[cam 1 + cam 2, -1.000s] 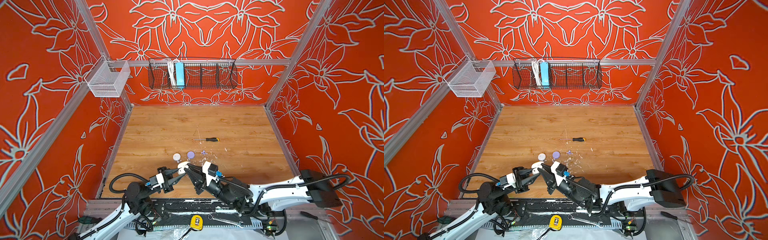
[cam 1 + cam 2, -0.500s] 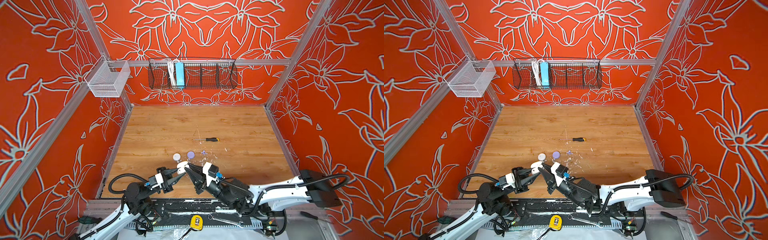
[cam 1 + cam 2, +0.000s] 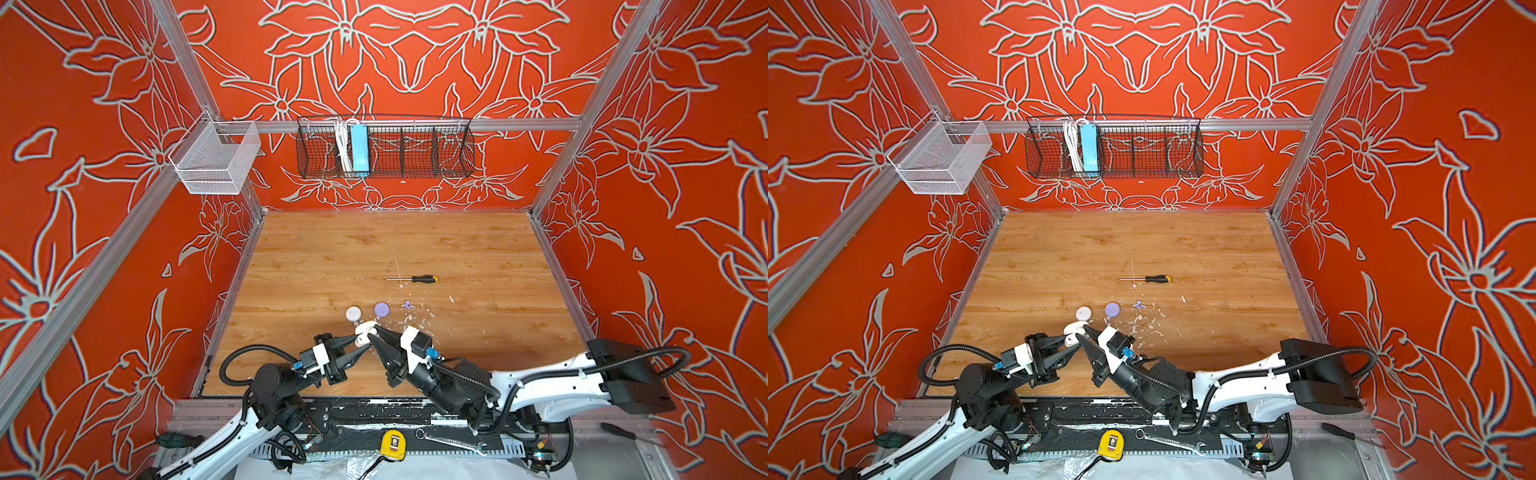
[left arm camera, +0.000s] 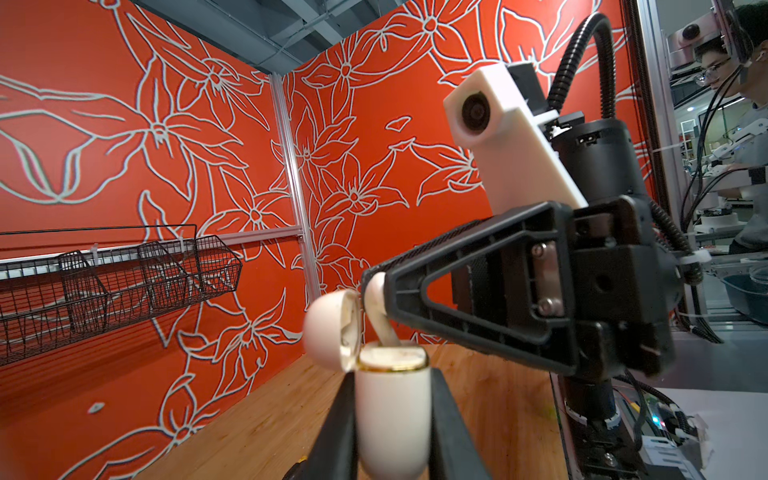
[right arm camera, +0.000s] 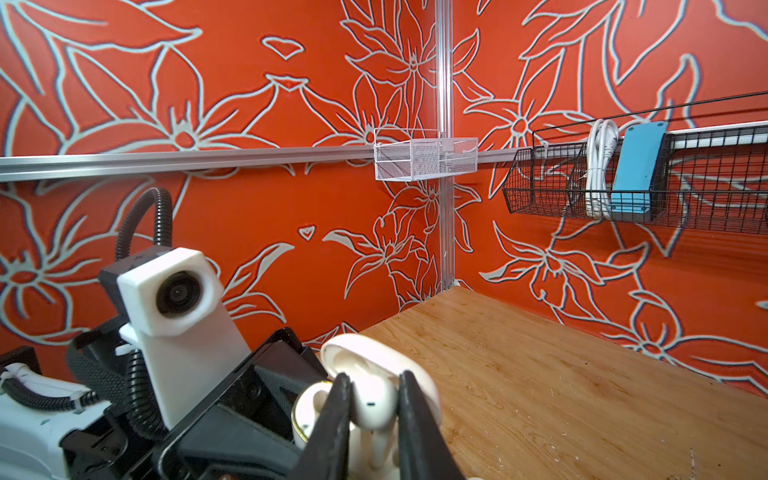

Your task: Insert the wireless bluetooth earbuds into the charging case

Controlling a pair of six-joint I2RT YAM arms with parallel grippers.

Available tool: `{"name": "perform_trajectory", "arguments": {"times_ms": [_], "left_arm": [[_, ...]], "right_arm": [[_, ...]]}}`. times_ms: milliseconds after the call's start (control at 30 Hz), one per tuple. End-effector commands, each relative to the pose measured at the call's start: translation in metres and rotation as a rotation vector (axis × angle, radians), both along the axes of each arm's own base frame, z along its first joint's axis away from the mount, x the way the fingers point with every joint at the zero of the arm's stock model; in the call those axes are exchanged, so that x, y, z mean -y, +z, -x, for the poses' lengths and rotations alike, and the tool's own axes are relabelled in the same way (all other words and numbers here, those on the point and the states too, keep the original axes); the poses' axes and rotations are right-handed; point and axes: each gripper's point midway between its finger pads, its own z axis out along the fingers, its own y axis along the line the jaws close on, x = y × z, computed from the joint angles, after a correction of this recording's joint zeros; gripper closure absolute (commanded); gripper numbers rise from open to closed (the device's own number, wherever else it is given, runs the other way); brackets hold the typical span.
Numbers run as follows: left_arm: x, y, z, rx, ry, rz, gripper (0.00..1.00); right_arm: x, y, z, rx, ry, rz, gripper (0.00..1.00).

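My left gripper (image 4: 392, 374) is shut on the body of a white charging case (image 4: 392, 415), held upright with its lid (image 4: 330, 328) hinged open. My right gripper (image 5: 374, 378) is shut on a white earbud (image 5: 372, 403). The earbud's stem (image 4: 384, 332) points down into the case mouth, its head still above the gold rim. In both top views the two grippers meet tip to tip over the front of the table, at the case (image 3: 363, 332) (image 3: 1071, 332). A lilac pair of earbuds (image 3: 408, 305) (image 3: 1139, 305) lies loose on the wood.
A round white case (image 3: 353, 313) and a round purple case (image 3: 381, 309) sit just behind the grippers. A screwdriver (image 3: 415, 279) lies mid-table among white flecks. A black wire basket (image 3: 384, 145) and a white mesh basket (image 3: 216, 160) hang on the walls.
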Motion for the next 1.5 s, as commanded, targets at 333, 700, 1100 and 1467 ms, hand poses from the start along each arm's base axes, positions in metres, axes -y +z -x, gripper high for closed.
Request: {"name": "perform_trajectory", "arguments": {"times_ms": [333, 700, 1100, 1467], "left_arm": [[-0.006, 0.009, 0.012, 0.071, -0.019, 0.063, 1.0], [-0.01, 0.009, 0.008, 0.059, 0.011, 0.08, 1.0], [-0.013, 0.007, 0.005, 0.056, 0.034, 0.094, 1.0], [-0.013, 0.008, 0.005, 0.054, 0.033, 0.099, 1.0]], "right_arm": [[0.007, -0.015, -0.012, -0.013, -0.088, 0.04, 0.87], [0.0, -0.033, -0.01, -0.037, -0.087, 0.027, 0.87], [-0.009, -0.032, 0.005, -0.093, 0.005, -0.048, 0.87], [-0.008, -0.038, 0.008, -0.14, 0.0, -0.085, 0.87]]}}
